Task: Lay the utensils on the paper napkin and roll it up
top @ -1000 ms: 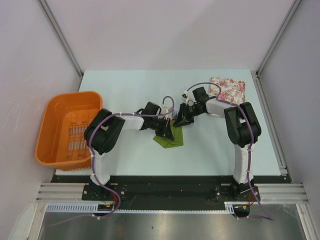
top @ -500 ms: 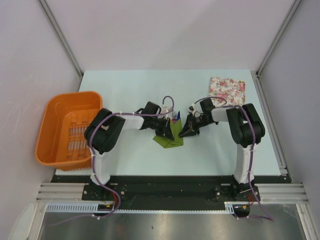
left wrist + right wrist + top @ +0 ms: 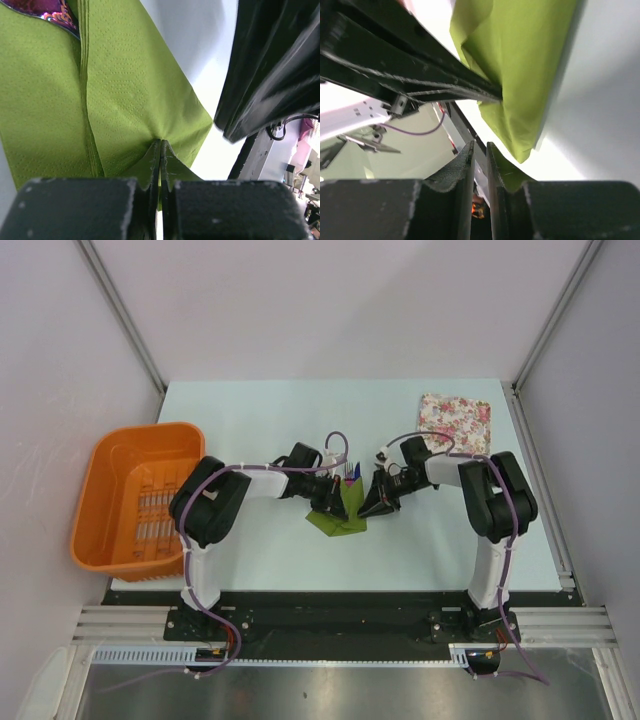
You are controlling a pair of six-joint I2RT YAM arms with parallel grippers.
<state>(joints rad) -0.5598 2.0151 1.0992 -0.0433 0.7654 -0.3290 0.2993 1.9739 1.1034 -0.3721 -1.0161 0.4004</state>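
Observation:
The olive-green paper napkin point(image 3: 340, 517) lies at the table's middle, partly folded up. The utensils point(image 3: 350, 474), with blue-purple heads, stick out at its far edge; a spoon's bowl shows in the left wrist view point(image 3: 44, 9). My left gripper point(image 3: 330, 498) is shut on a raised fold of the napkin point(image 3: 125, 90), its fingertips pinching the paper point(image 3: 160, 143). My right gripper point(image 3: 376, 498) sits just right of the napkin. Its jaws point(image 3: 479, 146) are nearly closed with a thin gap and nothing between them. The napkin's corner point(image 3: 525, 65) hangs just beyond them.
An orange basket point(image 3: 120, 455) stands at the table's left edge. A pink-and-white floral pad point(image 3: 456, 420) lies at the back right. The right gripper's black body point(image 3: 280, 65) is close beside the left gripper, and the left arm point(image 3: 410, 70) crosses the right wrist view.
My right gripper has moved from over the utensils' far end down and right to the napkin's right side, uncovering the heads. The left gripper has kept its hold on the napkin.

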